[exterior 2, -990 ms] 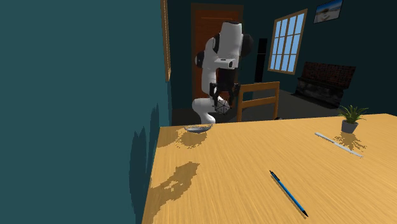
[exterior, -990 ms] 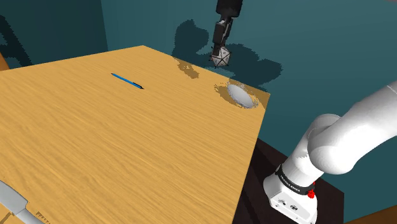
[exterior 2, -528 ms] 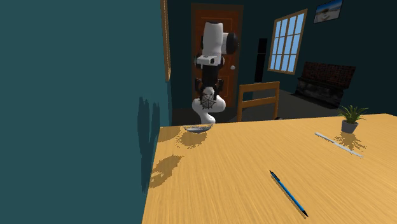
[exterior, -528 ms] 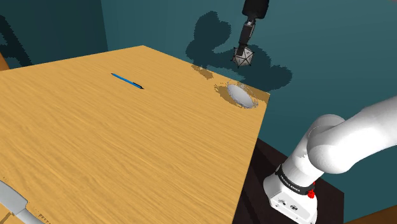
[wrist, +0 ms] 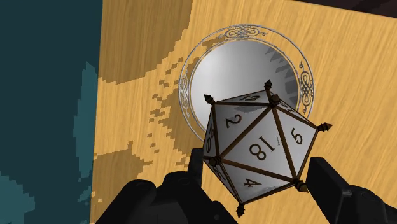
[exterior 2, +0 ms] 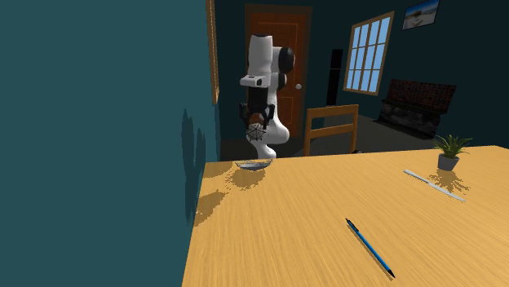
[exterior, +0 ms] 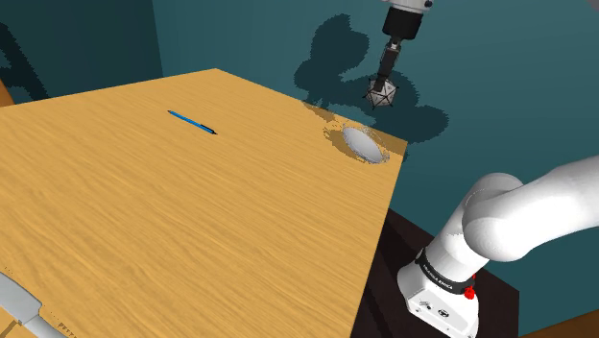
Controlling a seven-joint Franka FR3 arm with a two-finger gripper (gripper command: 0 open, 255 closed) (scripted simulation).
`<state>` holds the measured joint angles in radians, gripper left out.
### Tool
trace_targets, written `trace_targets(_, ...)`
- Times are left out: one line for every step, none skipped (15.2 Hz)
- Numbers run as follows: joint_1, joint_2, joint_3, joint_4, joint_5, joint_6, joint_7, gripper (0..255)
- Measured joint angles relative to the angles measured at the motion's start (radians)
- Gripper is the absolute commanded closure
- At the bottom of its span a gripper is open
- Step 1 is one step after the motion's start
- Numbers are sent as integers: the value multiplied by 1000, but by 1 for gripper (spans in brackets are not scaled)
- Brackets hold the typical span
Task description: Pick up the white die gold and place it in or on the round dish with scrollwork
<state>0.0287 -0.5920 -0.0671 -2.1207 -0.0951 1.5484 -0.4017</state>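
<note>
A white many-sided die (wrist: 257, 149) with dark metal edges and numbers sits clasped between my black fingers (wrist: 196, 167). My gripper (exterior: 381, 94) is shut on the die (exterior: 380, 96) and hangs in the air above the round grey dish (exterior: 361, 143) at the table's far corner in the shoulder view. In the wrist view the dish (wrist: 219, 70) with its scrollwork rim lies on the wood just beyond the die. From the second exterior view the die (exterior 2: 257, 134) hangs above the dish (exterior 2: 253, 165) near the teal wall.
A blue pen (exterior: 193, 122) lies on the wooden table (exterior: 173, 221). A grey flat object (exterior: 21, 305) sits at the shoulder view's lower left edge. A teal wall (exterior 2: 98, 139) borders the table; a chair (exterior 2: 330, 128) and small plant (exterior 2: 449, 151) stand nearby.
My gripper has carried the die toward the shoulder view's right, from beside the dish to above it. The dish and pen have stayed put.
</note>
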Motion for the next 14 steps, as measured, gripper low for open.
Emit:
trace_targets(0,-9,0,-22,-1,13,1,255)
trace_targets(-1,-11,-2,-39,-2,28,0,255)
trace_targets(0,-11,-1,-50,-1,38,2,255)
trace_targets(0,-12,-2,-66,-1,53,4,255)
trace_targets(-1,-17,-3,-80,-2,63,4,255)
trace_targets(-1,-23,-4,-101,-3,78,4,255)
trace_targets(-2,-22,-6,-113,-5,90,2,255)
trace_targets(-2,-27,-5,-132,-4,105,6,255)
trace_targets(-1,-29,-4,-146,-4,117,8,255)
trace_targets(-1,-32,-4,-162,-5,129,9,255)
trace_targets(-1,-33,-4,-174,-5,141,10,255)
trace_targets(-2,-35,-6,-192,-6,156,9,255)
trace_targets(-2,-36,-7,-203,-7,166,10,255)
trace_targets(-2,-36,-7,-207,-7,171,10,255)
